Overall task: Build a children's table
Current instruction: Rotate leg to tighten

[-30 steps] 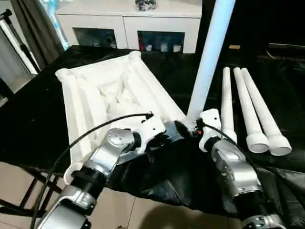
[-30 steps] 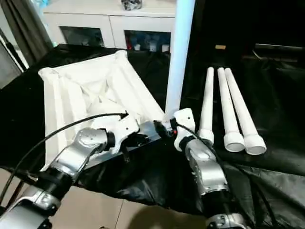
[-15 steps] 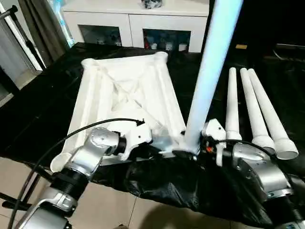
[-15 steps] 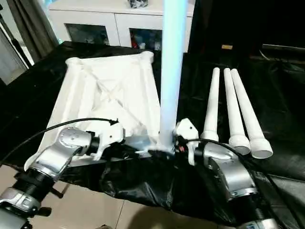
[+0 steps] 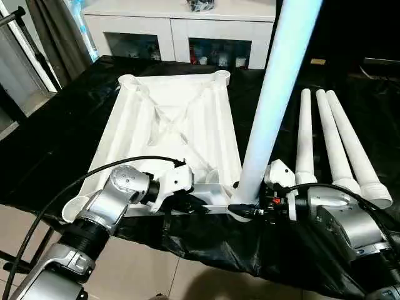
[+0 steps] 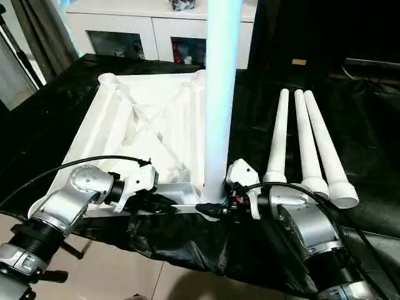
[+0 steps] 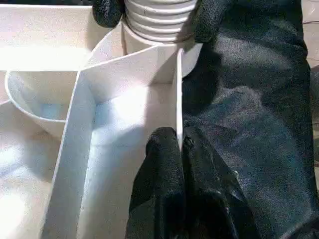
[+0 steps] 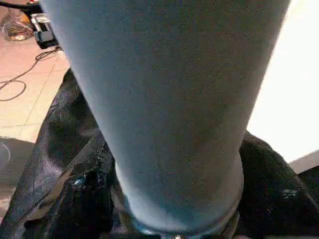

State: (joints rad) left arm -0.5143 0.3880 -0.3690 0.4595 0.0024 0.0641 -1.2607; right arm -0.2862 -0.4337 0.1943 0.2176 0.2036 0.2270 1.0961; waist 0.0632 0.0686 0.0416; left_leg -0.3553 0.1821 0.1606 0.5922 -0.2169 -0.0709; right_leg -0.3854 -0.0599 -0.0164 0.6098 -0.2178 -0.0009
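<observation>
I see one white tabletop (image 5: 175, 134) lying underside up on the black-draped counter (image 5: 56, 144), taking the centre-left of the head frames, its ribs crossing in an X and its four rounded corner sockets showing at the corners. I count four white legs in all. One leg (image 5: 275, 94) stands upright just right of centre, its foot seated at the tabletop's lower right corner socket and its top running out of the upper edge of the frame. The other three legs (image 5: 334, 144) lie side by side at the right, flared ends toward the lower right, apart from the tabletop. My left hand (image 7: 179, 164) comes in from the lower left and its two black fingers are pinched together on the thin rim wall at the tabletop's near edge, close to that occupied socket. My right hand (image 5: 247, 209) sits at the base of the upright leg from the lower right, its fingers (image 7: 107, 10) on either side of the ribbed foot, clasping it. One white cabinet (image 5: 181, 28) with glass doors stands across the upper edge behind the counter.
</observation>
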